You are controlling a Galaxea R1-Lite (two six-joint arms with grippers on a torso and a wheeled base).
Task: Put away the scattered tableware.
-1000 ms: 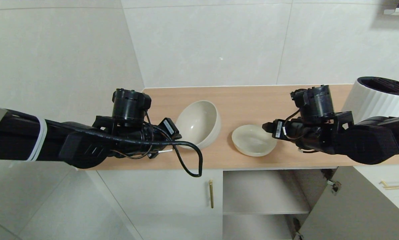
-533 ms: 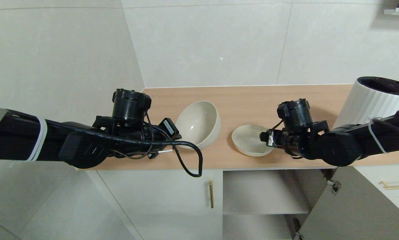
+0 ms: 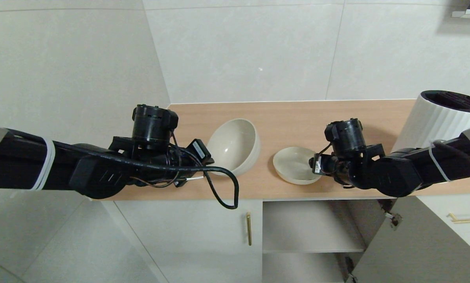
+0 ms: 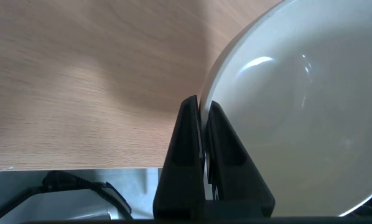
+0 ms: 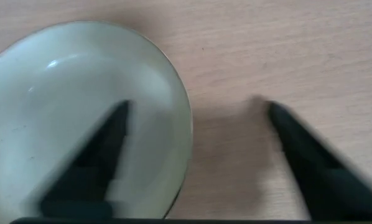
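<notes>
A large cream bowl (image 3: 235,144) is held tilted above the wooden countertop (image 3: 290,118), near its left end. My left gripper (image 3: 209,161) is shut on the bowl's rim; in the left wrist view the two black fingers (image 4: 192,134) pinch the rim of the bowl (image 4: 298,99). A small pale shallow dish (image 3: 296,165) lies flat on the counter to the right of the bowl. My right gripper (image 3: 313,164) is open at the dish's right edge. In the right wrist view one finger (image 5: 96,158) is over the dish (image 5: 68,118), the other over bare wood.
A white ribbed cylindrical container (image 3: 443,118) with a dark top stands at the counter's right end. Below the counter an open cabinet (image 3: 309,228) shows a shelf, its door (image 3: 415,243) swung out to the right. A tiled wall runs behind the counter.
My right arm has moved left and down to the small dish's right edge, straddling its rim. The left arm and the big bowl have not moved.
</notes>
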